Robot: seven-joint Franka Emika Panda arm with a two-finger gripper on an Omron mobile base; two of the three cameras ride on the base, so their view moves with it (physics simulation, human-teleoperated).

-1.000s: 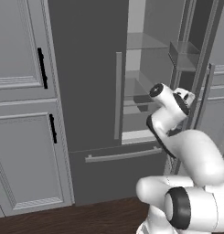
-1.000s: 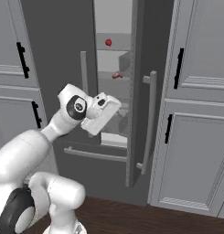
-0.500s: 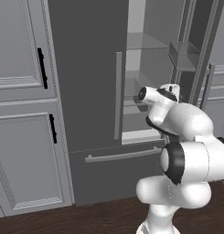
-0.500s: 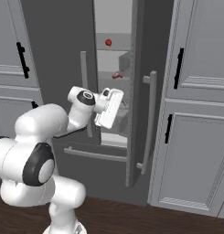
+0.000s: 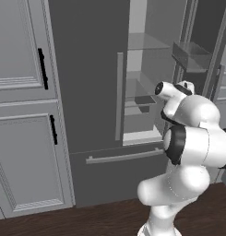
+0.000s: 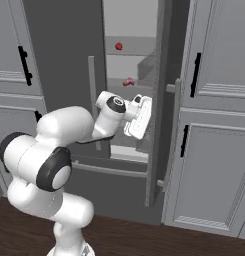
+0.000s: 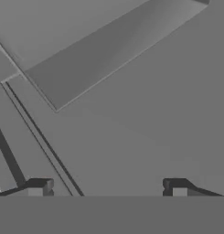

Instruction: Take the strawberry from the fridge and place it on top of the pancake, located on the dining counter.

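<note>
The strawberry (image 6: 118, 46) sits on an upper shelf inside the fridge (image 6: 59, 60), seen through the gap between its two doors, with nothing touching it. A second small reddish item (image 6: 128, 81) lies on the next shelf down, below and slightly right of the strawberry. Lower still, well beneath the strawberry and at about the height of the fridge's lower shelves, the gripper (image 7: 109, 185) is held at the door gap; its two dark fingertips (image 7: 39, 186) stand wide apart with nothing between them, facing plain grey fridge surfaces. Around the fridge stand lighter grey cabinets (image 5: 22, 115) with black handles (image 6: 196, 74), and below the fridge lies a dark wood floor (image 5: 86, 219)
</note>
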